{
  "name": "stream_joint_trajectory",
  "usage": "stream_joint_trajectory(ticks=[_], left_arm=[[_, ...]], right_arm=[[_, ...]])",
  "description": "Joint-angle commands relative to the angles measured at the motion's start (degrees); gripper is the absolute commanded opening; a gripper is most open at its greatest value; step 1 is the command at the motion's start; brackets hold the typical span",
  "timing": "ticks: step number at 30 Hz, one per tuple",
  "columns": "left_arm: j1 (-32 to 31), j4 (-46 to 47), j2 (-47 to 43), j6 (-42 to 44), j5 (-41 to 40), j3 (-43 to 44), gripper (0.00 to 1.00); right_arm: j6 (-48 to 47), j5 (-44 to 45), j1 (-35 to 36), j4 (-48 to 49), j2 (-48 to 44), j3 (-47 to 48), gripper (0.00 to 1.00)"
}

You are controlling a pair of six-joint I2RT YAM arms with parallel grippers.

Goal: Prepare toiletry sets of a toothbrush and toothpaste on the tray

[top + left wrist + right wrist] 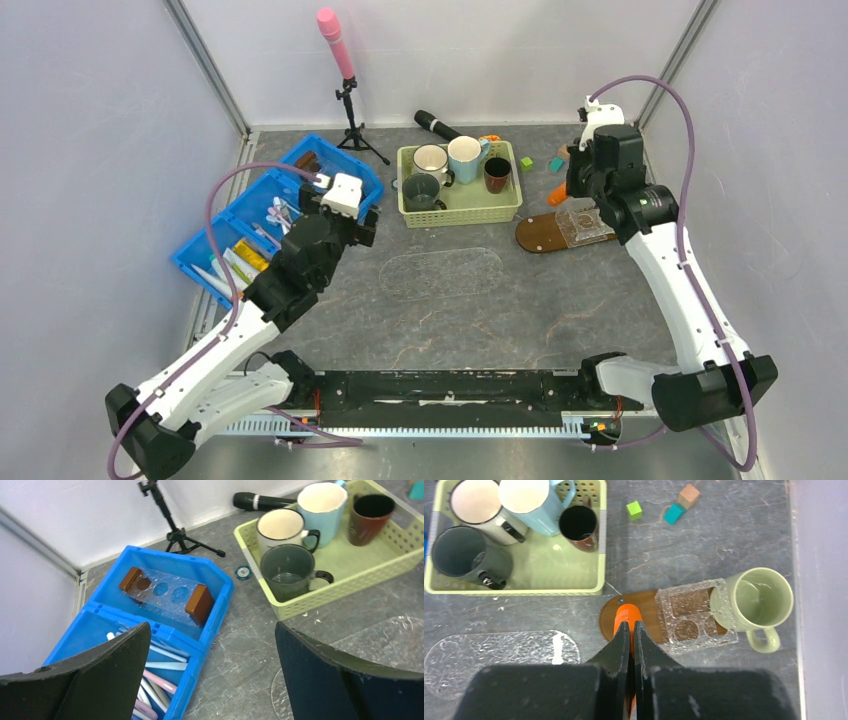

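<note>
My right gripper [629,624] is shut on an orange toothpaste tube [626,614], whose end hangs over the left end of the dark-brown oval tray [646,611]. In the top view the tube [557,195] sticks out beside the right gripper [577,185] above the tray [537,238]. Thin pale toothbrushes [159,664] lie in the blue divided bin [215,587]. My left gripper [212,670] is open and empty, one finger over the bin and the other over the table. In the top view it [347,215] hovers at the bin's right edge.
A clear holder [694,616] and a pale green mug [758,597] sit on the tray. The green basket [460,208] holds several mugs. A clear oval plate [440,272] lies mid-table. A wood-ended clear holder [167,592] is in the bin. Small blocks [674,507] and a tripod [352,125] stand at the back.
</note>
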Motion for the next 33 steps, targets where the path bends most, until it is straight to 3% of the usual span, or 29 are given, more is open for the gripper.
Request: stream_joint_trajectory(ticks=[1,19,33], left_arm=[[4.34,-0.71,-2.66,-7.06,-0.03,1.52,1.0],[15.11,-4.19,-8.01,-15.45,-6.2,-0.93,1.0],[15.22,-2.78,-9.05,-13.56,-8.52,-2.43,1.0]], right_arm=[[-1.21,6.6,-0.84,1.22,-2.1,1.22,0.0],[0.71,16.06,-5.88,5.83,-1.58,-4.1,0.0],[3.25,8.96,-12.11,9.54,3.26,-5.26,0.0]])
